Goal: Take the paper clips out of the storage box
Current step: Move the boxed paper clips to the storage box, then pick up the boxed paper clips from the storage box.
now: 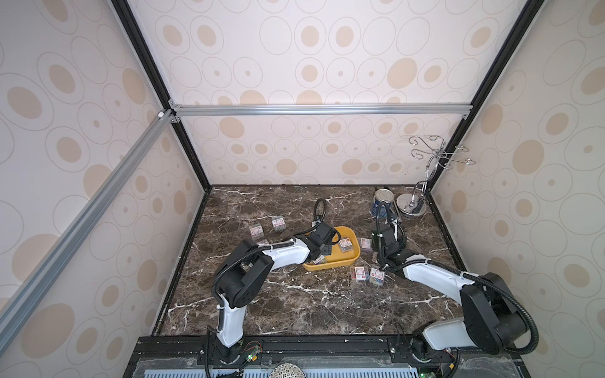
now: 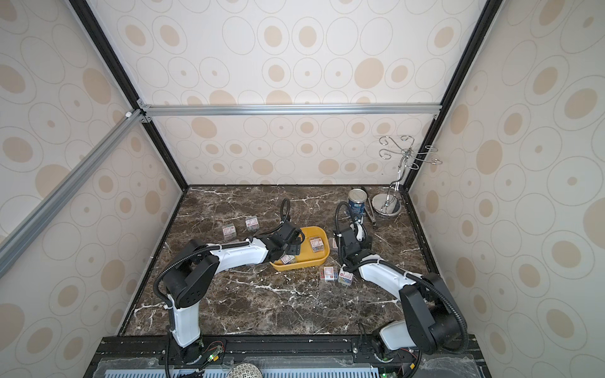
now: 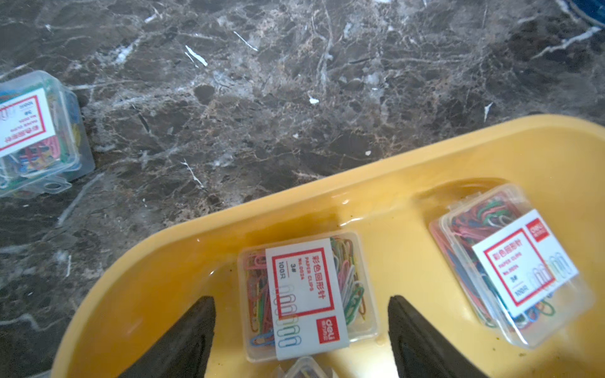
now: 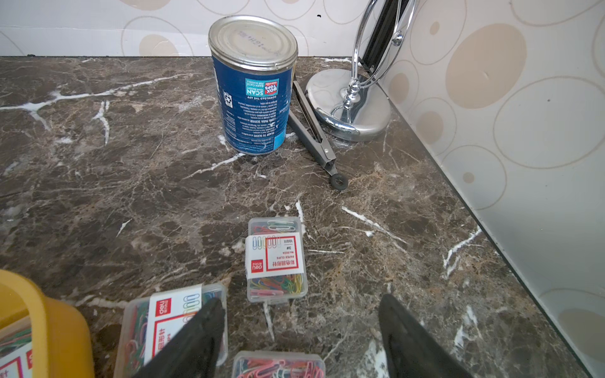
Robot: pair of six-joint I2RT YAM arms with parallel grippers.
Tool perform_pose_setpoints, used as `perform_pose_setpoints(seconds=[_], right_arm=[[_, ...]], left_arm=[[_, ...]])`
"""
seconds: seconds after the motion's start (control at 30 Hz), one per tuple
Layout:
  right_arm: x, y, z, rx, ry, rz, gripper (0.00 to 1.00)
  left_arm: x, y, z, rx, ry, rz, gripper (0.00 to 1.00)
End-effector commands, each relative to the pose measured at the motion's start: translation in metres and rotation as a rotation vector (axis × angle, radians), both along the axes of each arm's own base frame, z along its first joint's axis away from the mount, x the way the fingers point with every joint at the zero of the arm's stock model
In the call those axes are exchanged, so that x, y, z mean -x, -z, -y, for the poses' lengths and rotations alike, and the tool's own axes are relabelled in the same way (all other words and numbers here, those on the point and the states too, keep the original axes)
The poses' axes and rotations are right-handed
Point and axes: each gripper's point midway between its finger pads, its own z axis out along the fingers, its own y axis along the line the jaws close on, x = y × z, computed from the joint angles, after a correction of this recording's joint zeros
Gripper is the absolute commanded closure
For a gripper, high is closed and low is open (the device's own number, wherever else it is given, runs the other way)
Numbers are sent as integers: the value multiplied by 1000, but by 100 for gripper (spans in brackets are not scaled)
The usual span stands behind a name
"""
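The storage box (image 1: pixel 347 261) (image 3: pixel 294 203) is a shallow yellow tray at mid table. Inside it lie clear paper clips boxes with red-and-white labels: one (image 3: pixel 306 294) (image 1: pixel 318 261) between my left gripper's fingers, another (image 3: pixel 510 265) (image 1: pixel 344 244) further along. My left gripper (image 3: pixel 301 299) is open inside the tray, with a gap on each side of that box. More paper clips boxes lie on the marble left of the tray (image 1: pixel 256 231) and right of it (image 1: pixel 359 273). My right gripper (image 4: pixel 301 297) hangs open over the table right of the tray, above three boxes (image 4: pixel 276 260), holding nothing.
A blue-labelled tin can (image 4: pixel 253 88) stands at the back right. Grey tongs (image 4: pixel 314 131) and a chrome hook stand (image 4: pixel 350 104) sit beside it, close to the right wall. The tray's corner (image 4: pixel 49 314) is just left of my right gripper.
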Motion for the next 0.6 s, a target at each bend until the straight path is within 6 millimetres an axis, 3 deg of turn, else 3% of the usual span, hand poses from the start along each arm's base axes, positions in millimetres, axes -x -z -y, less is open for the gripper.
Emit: perform_pose_setpoints(seconds=[0.0, 0.3, 0.57], right_arm=[[0, -3, 1, 0, 8, 9, 24], [1, -5, 1, -6, 5, 20, 24], [0, -4, 1, 2, 5, 10, 24]], left_arm=[[-5, 1, 7, 22, -2, -7, 16], [-9, 28, 9, -44, -19, -67, 17], [-12, 32, 1, -74, -54, -52, 20]])
